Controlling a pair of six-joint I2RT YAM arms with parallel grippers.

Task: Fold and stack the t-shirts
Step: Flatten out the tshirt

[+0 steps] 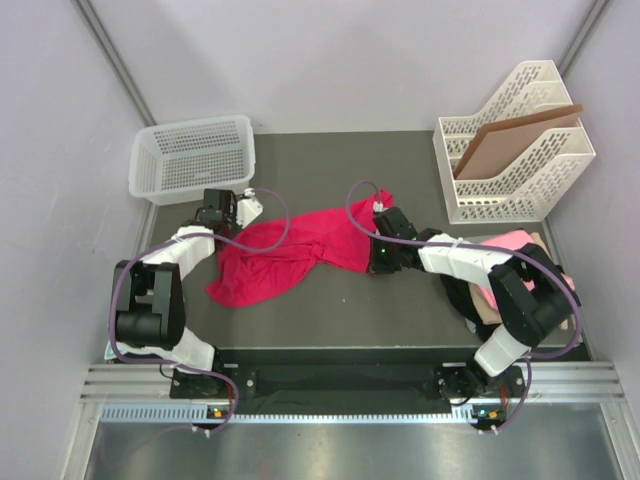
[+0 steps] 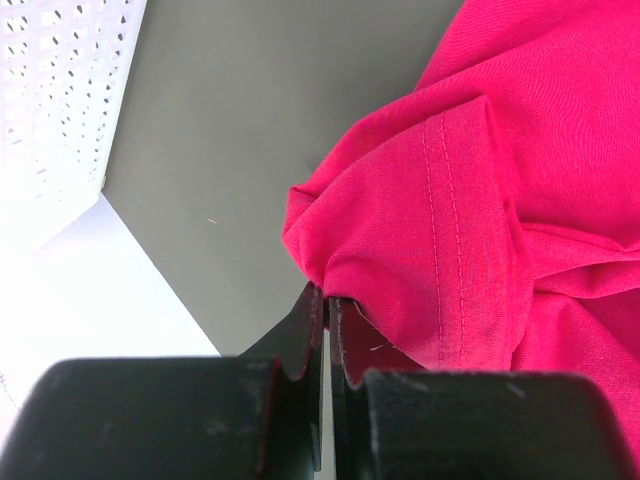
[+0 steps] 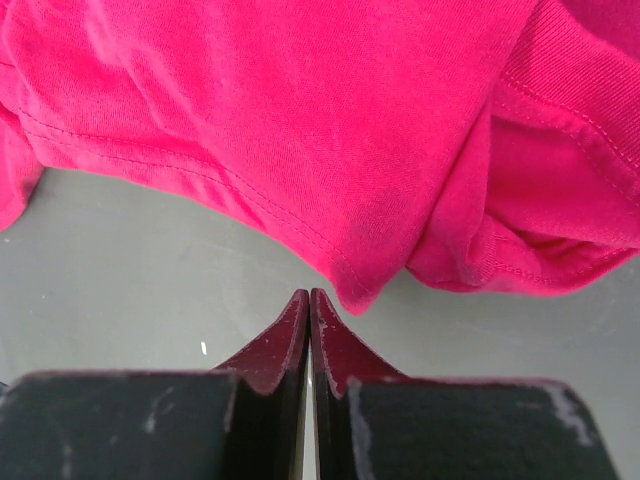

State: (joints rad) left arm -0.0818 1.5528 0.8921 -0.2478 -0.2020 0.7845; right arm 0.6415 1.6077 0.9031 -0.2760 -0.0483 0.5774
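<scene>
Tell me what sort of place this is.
Probably a robotics lab test cell: left arm and right arm bolted to a metal rail at a dark table, plain panel walls around, with a crimson t-shirt, white basket and file rack.

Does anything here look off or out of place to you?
Yes. The crimson shirt lies bunched in a twisted heap on the table, not flat. The right end effector is shut with its tips bare, just short of the shirt's hem, so it holds no cloth.
</scene>
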